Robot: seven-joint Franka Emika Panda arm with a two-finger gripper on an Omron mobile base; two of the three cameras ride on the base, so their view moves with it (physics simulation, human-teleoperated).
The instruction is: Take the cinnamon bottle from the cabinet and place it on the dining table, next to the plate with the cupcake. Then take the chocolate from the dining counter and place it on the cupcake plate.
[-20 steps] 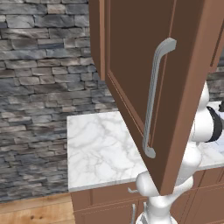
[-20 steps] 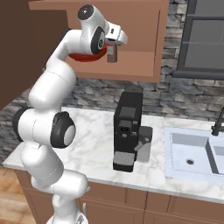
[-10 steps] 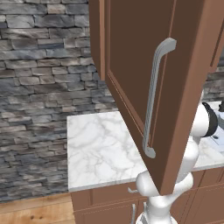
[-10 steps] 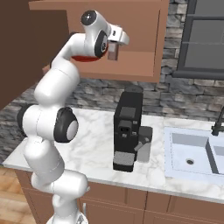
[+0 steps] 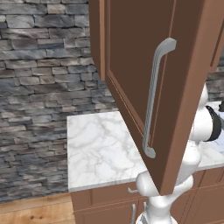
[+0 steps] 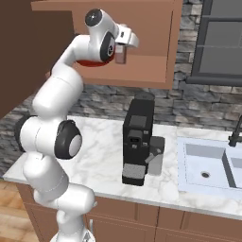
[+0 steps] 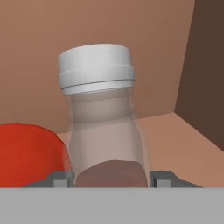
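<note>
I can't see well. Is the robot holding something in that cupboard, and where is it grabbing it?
The gripper has its fingers on both sides of the bottle, at the middle of its body. Whether they squeeze it yet cannot be told.

White arm [image 6: 56,99], seemingly dark joints

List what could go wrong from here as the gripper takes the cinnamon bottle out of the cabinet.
The fingertips flank the middle of the cinnamon bottle, so it may tip if the hold is loose.
The red bowl sits right beside the bottle and could be knocked.
The open cabinet door hangs close to the arm and might be struck on withdrawal.
</note>
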